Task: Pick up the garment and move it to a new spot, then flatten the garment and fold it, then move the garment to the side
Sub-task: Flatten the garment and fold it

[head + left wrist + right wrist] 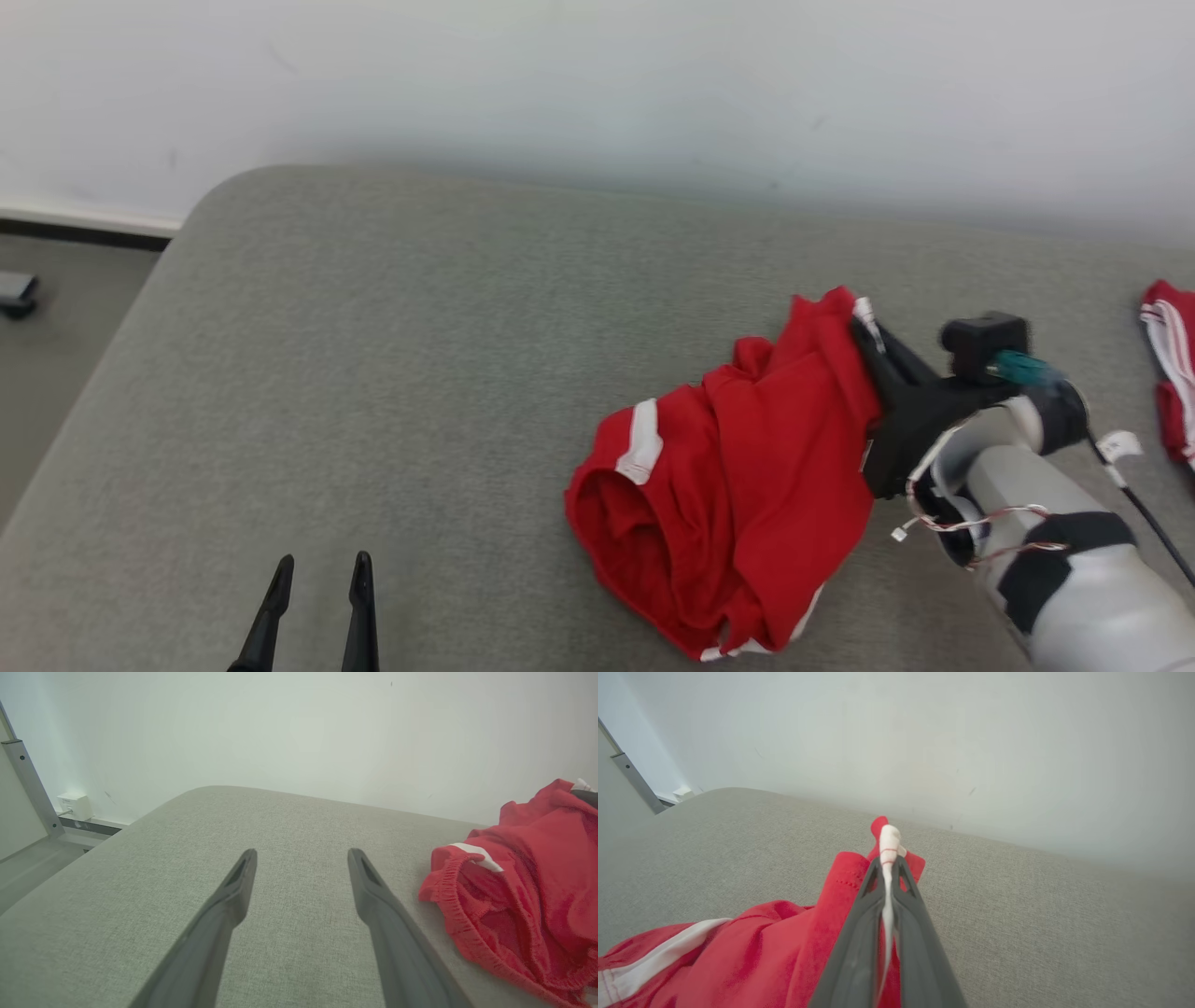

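Red garment [747, 467] edge clenched in right jaws, left jaws released above grey cushion [373, 373]

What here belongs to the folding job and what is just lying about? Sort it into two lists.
Job: red garment, its white-trimmed edge pinched in the shut right hand; open left hand, holding nothing; grey padded surface under it.

Lying about: second red-and-white cloth at the far right; small dark object on the floor; white box by the wall.
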### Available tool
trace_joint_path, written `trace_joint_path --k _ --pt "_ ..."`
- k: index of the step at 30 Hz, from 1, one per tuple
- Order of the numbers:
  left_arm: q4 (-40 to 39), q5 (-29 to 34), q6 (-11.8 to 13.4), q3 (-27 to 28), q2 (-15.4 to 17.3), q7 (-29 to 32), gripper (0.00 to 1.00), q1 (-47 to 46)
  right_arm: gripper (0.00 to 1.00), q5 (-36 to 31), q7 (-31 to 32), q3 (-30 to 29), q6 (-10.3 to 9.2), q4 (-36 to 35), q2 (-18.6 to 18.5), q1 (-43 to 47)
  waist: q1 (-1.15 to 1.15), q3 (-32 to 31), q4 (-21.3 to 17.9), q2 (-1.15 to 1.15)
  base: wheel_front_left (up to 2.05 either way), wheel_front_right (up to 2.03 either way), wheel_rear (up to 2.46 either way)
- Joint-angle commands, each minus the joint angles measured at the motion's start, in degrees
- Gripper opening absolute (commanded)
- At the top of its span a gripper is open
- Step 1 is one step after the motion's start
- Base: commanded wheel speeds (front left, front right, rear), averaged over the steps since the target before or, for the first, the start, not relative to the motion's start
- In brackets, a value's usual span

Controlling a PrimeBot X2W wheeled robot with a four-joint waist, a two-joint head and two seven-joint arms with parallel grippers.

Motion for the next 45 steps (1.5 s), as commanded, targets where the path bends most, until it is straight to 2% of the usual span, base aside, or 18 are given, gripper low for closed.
trace_joint_path --k 1,7,8,10,14,16,17,18,25,31,34,40,45 --pt "-0.13 -0.18 0.13 0.02 -0.09 -0.16 1.0 0.93 0.0 0.67 -0.34 -2.34 0.0 -3.09 -1.56 2.29 0.0 -1.45 -4.34 0.0 0.0 0.0 0.0" --pt "-0.41 -1.08 0.43 -1.26 -0.09 -0.16 1.0 1.32 0.0 1.6 -0.37 -12.81 0.0 -13.46 -5.13 13.05 0.0 -1.67 -7.96 0.0 0.0 0.0 0.0" --pt "-0.41 -1.08 0.43 -1.26 -0.09 -0.16 1.0 1.32 0.0 1.6 -0.37 -12.81 0.0 -13.46 -5.13 13.05 0.0 -1.67 -7.96 0.0 0.0 0.0 0.0" --pt "-0.28 -0.85 0.29 -1.91 -0.12 -0.16 1.0 1.2 0.0 1.03 -0.38 -16.99 0.0 -15.59 -5.86 17.27 0.0 -1.68 -8.5 0.0 0.0 0.0 0.0" --pt "0.12 -0.66 0.23 -2.65 -0.06 -0.16 1.0 1.18 0.0 1.03 -0.38 -27.43 0.0 -19.85 -3.55 26.23 0.0 -2.04 -8.99 0.0 0.0 0.0 0.0" --pt "0.17 -0.9 0.28 -3.03 -0.1 -0.16 1.0 1.46 0.0 -0.86 -0.38 -30.57 0.0 -21.16 -1.98 30.43 0.0 -2.13 -9.3 0.0 0.0 0.0 0.0" --pt "0.22 -0.86 0.28 -3.14 -0.1 -0.16 1.0 1.62 0.42 -2.04 -0.39 -31.75 0.0 -22.12 -1.22 31.75 0.0 -2.17 -9.66 0.0 0.0 0.0 0.0" --pt "0.29 -0.77 0.25 -3.23 -0.09 -0.16 1.0 1.64 1.0 -3.51 -0.39 -32.88 0.0 -22.81 -0.74 32.83 0.0 -2.21 -9.95 0.0 0.0 0.0 0.0" --pt "0.26 0.51 0.09 -1.86 -0.09 -0.16 1.0 2.22 1.0 -15.6 -0.31 -40.76 0.0 -34.17 3.26 37.93 0.0 -3.5 -13.08 0.0 0.0 0.0 0.0" --pt "-0.16 1.33 -0.16 -0.66 -0.11 -0.16 1.0 2.28 1.0 -20.04 -0.3 -41.35 0.0 -45.75 5.13 42.91 0.0 -4.07 -14.92 0.0 0.0 0.0 0.0" --pt "-0.34 1.56 -0.28 -0.24 -0.09 -0.16 1.0 2.53 1.0 -21.5 -0.31 -39.86 0.0 -50.48 5.27 46.06 0.0 -4.21 -15.32 0.0 0.0 0.0 0.0" --pt "0.14 1.18 -0.5 -0.94 -0.1 -0.16 1.0 2.27 1.0 -23.19 -0.3 -37.51 0.0 -53.9 7.32 50.47 0.0 -3.67 -16.02 0.0 0.0 0.0 0.0" --pt "1.99 0.31 -0.44 -7.22 -0.05 -0.16 1.0 -2.23 1.0 -23.45 -0.3 -36.21 0.0 -53.55 8.04 49.19 0.0 -2.44 -17.21 0.0 0.0 0.0 0.0"
